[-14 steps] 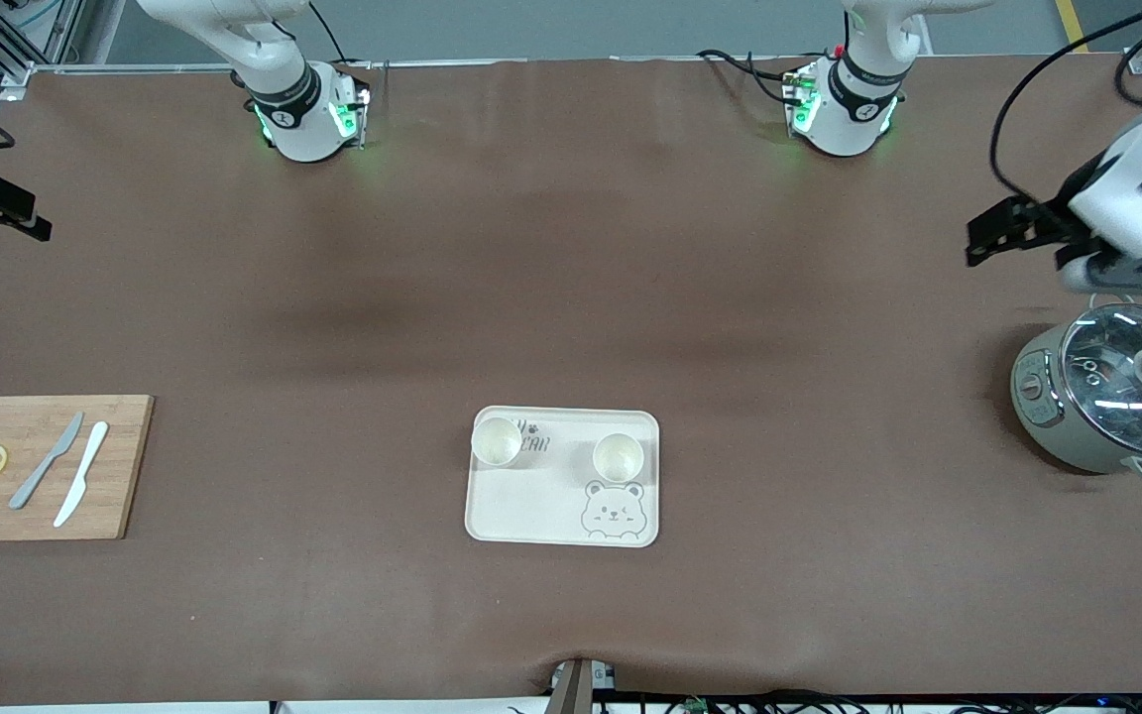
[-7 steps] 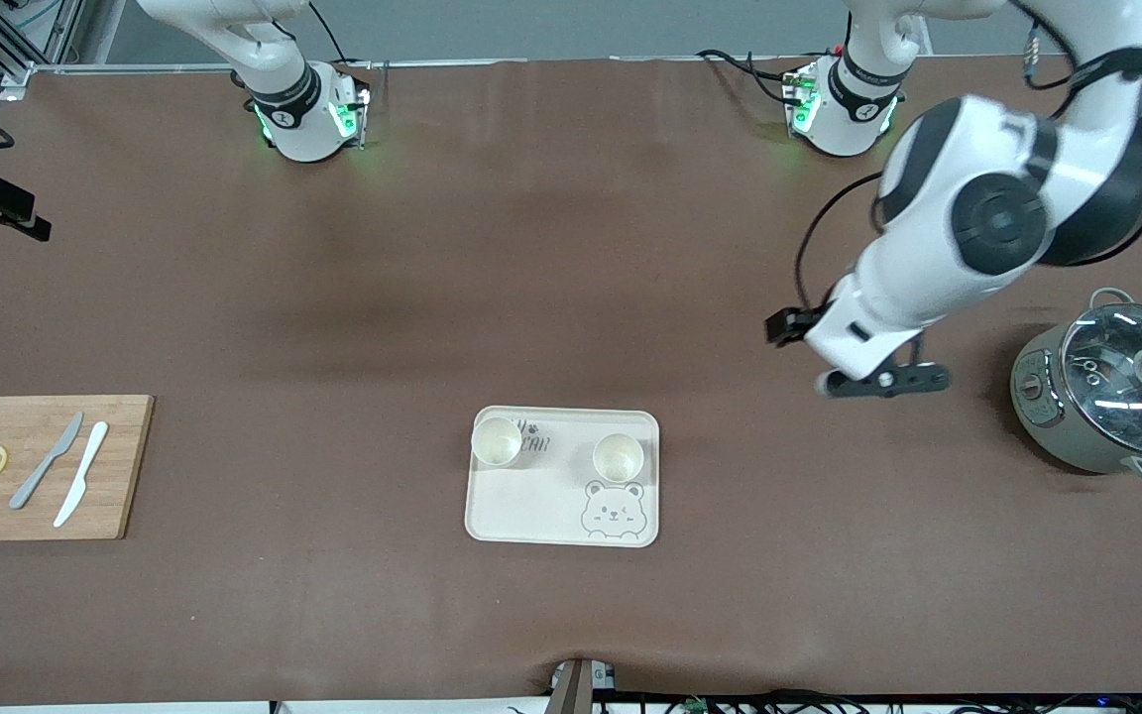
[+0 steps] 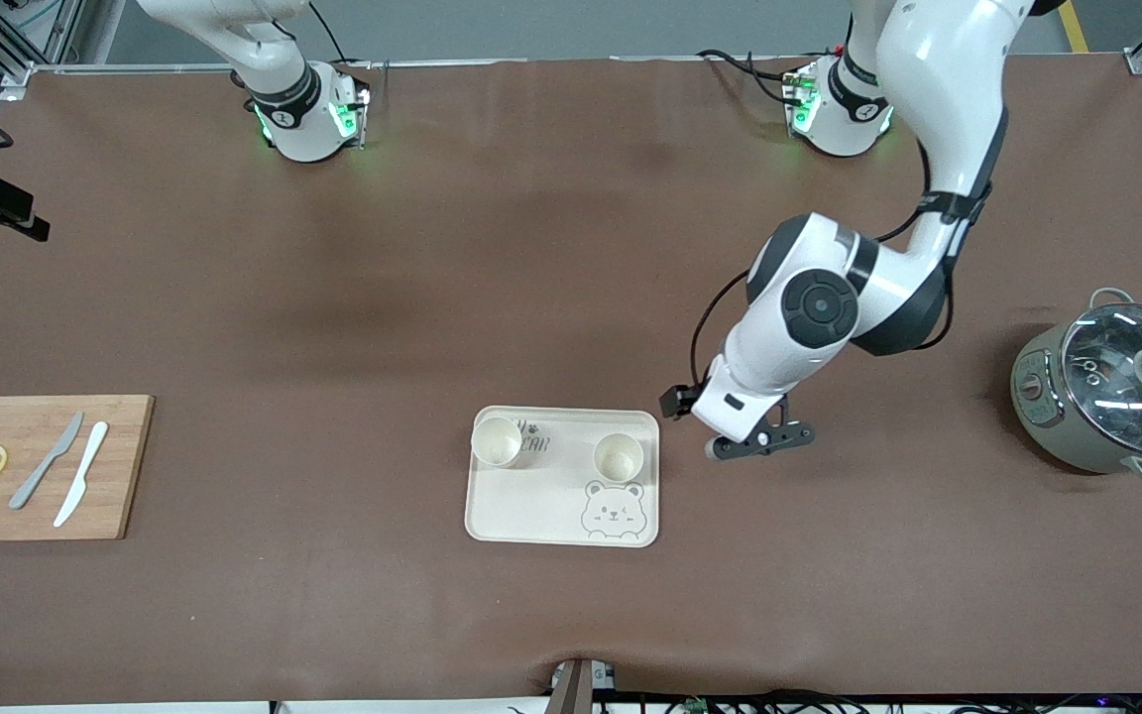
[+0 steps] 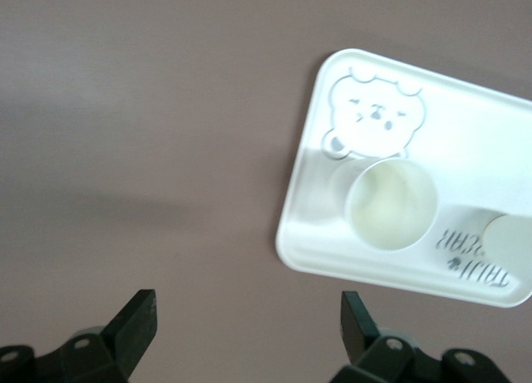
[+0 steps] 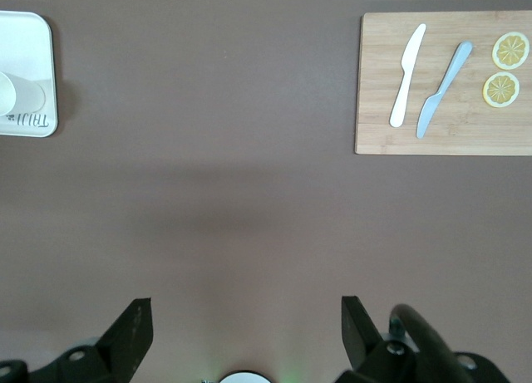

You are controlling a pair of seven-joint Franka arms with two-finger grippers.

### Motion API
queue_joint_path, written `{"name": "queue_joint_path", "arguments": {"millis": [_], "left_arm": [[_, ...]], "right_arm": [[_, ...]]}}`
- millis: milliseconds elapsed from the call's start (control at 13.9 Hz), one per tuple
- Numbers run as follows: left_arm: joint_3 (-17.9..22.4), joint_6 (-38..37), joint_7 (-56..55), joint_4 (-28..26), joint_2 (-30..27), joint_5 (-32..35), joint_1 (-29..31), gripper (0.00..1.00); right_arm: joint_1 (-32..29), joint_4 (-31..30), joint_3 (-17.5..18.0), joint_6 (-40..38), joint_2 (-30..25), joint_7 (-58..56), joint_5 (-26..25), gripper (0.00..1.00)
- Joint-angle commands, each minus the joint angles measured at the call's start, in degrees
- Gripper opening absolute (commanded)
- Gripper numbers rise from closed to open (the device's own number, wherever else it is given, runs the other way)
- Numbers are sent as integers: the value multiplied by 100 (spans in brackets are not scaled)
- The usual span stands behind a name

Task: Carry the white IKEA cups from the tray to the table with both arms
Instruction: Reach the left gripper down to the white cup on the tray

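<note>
Two white IKEA cups stand upright on a cream bear tray (image 3: pixel 531 506). One cup (image 3: pixel 497 441) is toward the right arm's end of the table, the other cup (image 3: pixel 619 456) toward the left arm's end. My left gripper (image 3: pixel 759 442) hangs open and empty over the bare table, just off the tray's edge beside the second cup. Its wrist view shows the left gripper (image 4: pixel 245 329), the tray (image 4: pixel 465 142), the nearer cup (image 4: pixel 391 202) and part of the other cup (image 4: pixel 509 243). The right gripper (image 5: pixel 245 333) is open and empty, high over the table by its own base.
A grey-green pot with a glass lid (image 3: pixel 1111 397) stands at the left arm's end. A wooden cutting board (image 3: pixel 41 466) with two knives and lemon slices lies at the right arm's end, also in the right wrist view (image 5: pixel 440 84).
The left arm has swung from above the pot across the table to just beside the tray and has come lower. The right arm, cups and tray have not moved.
</note>
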Motion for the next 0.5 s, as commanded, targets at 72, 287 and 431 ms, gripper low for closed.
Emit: {"name": "queue_joint_path", "arguments": {"millis": [72, 287, 431], "left_arm": [[74, 535, -524, 768, 803, 140, -355, 86], [74, 1458, -727, 769, 1243, 149, -426, 82], [74, 1575, -727, 734, 1393, 158, -470, 72]], "right_arm": [[-19, 241, 58, 0, 329, -24, -102, 100], [-70, 268, 67, 148, 663, -23, -23, 100], [52, 285, 93, 386, 962, -50, -84, 100]]}}
